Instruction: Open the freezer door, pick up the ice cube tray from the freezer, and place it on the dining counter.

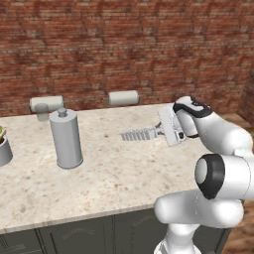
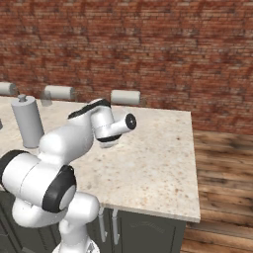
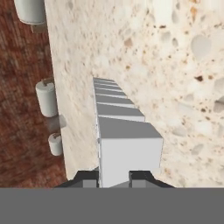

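My gripper (image 1: 159,132) is shut on one end of the ice cube tray (image 1: 138,134), a pale ribbed strip that sticks out level to the left, low over the dining counter (image 1: 99,173). In the hand view the tray (image 3: 118,127) runs away from between the two dark fingertips (image 3: 85,178) over the beige speckled counter top (image 3: 175,65). Whether the tray touches the stone I cannot tell. The white arm (image 2: 74,138) leans across the counter (image 2: 158,163) and leaves the hand in view. The freezer and the freezer door are out of view.
A tall grey canister (image 1: 66,139) stands on the counter left of the tray. Three white rolls (image 1: 46,104) (image 1: 123,97) sit along the back edge before the brick wall. A potted plant (image 1: 4,146) is at the far left. The counter's right edge (image 2: 193,163) drops to wooden floor.
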